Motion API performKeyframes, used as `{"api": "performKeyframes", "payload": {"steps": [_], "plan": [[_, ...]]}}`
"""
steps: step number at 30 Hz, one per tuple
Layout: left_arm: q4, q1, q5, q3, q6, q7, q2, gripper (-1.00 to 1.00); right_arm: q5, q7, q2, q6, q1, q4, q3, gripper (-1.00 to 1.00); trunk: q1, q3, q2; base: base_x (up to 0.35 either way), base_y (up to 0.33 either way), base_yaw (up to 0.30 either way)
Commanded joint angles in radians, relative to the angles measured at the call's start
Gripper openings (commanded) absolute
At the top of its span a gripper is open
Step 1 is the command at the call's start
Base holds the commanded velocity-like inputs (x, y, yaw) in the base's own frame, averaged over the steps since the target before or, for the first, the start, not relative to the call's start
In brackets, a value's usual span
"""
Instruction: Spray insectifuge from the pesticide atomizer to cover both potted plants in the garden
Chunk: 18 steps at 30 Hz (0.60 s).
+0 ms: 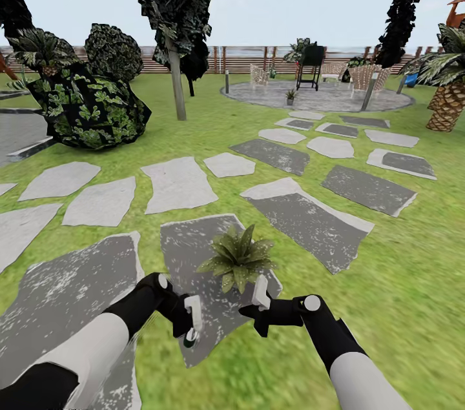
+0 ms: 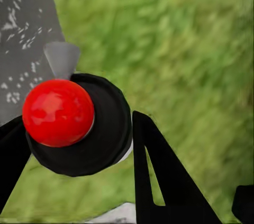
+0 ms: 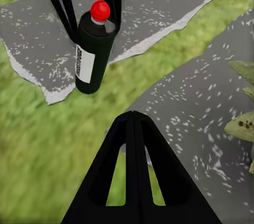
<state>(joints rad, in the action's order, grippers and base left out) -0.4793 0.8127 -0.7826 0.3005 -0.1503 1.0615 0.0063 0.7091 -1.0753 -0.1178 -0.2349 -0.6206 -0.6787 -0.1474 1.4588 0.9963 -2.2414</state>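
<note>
One pesticide atomizer (image 3: pixel 93 52) in left gripper (image 1: pixel 191 323); two potted plants (image 1: pixel 237 259) (image 1: pixel 290 96).

head: high, forward-down over lawn (image 1: pixel 413 281) | wrists: close, both seeing pesticide atomizer (image 3: pixel 94 49)

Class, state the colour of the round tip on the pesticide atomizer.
Red: the pesticide atomizer has a glossy red tip, clearest in the left wrist view.

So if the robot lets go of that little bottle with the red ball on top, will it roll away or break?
Probably it would roll: the pesticide atomizer is a slim round cylinder, so on its side it could trundle. It looks stiff, likely hard plastic, so it is unlikely to squash or break. Its glossy body may be a bit slippery between the left gripper fingers. Stood up, it might tip, being tall and narrow.
</note>
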Motion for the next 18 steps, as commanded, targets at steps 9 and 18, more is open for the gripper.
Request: {"api": "performKeyframes", "payload": {"steps": [9,18], "plan": [[-0.002,-0.085,0.046,-0.076,-0.013,-0.201,0.022,-1.0,0.004,0.025,0.038,-0.012,0.005,0.014,-0.018,1.0,0.0,0.001,0.0,0.0,0.0,0.0],[-0.001,-0.258,0.357,-0.229,0.144,-0.743,0.007,-1.0,-0.044,0.504,0.116,-0.182,0.023,0.35,-0.213,1.0,0.0,0.001,0.0,0.0,0.0,0.0]]}}
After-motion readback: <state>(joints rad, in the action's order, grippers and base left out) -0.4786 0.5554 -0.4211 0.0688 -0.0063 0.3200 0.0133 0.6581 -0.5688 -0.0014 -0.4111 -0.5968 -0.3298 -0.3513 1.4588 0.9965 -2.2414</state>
